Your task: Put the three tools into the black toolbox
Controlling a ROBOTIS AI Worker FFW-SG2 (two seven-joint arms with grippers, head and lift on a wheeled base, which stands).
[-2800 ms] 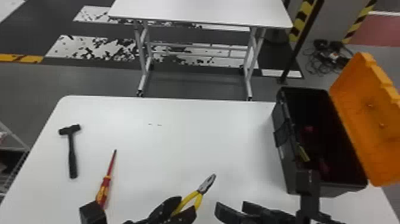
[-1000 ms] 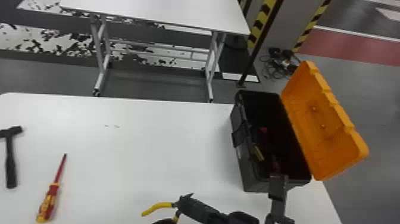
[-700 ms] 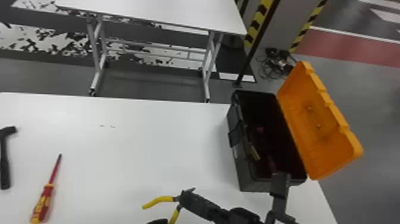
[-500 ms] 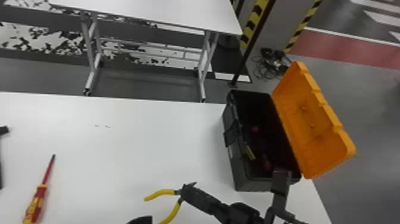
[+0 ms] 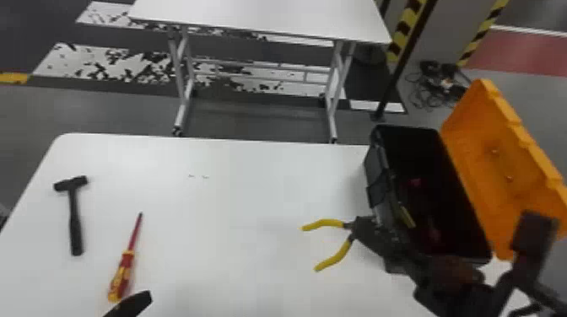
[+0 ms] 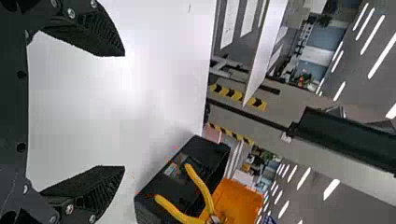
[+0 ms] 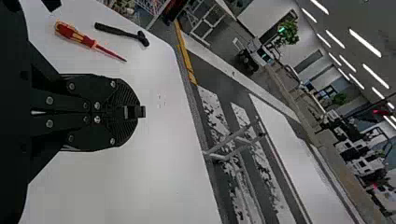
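In the head view, pliers [image 5: 335,258] with curved yellow handles are held by the right gripper [image 5: 373,238], near and left of the open black toolbox [image 5: 374,168] with its ribbed orange lid [image 5: 485,147]. A matte black hammer [image 5: 75,219] and a slim red-and-yellow screwdriver [image 5: 126,265] are laid on the smooth white table [image 5: 236,202] at left; beside the screwdriver's handle, the left gripper [image 5: 133,301] is seen.

In the left wrist view, its ribbed, wedge-shaped fingers [image 6: 100,37] are spread wide.

In the right wrist view, the pliers' dark end is pinched between rounded, ridged fingers [image 7: 123,95].

Left gripper [image 5: 133,302] spread wide; 2 yellow pliers handles [image 6: 196,180] before black toolbox [image 6: 211,148]
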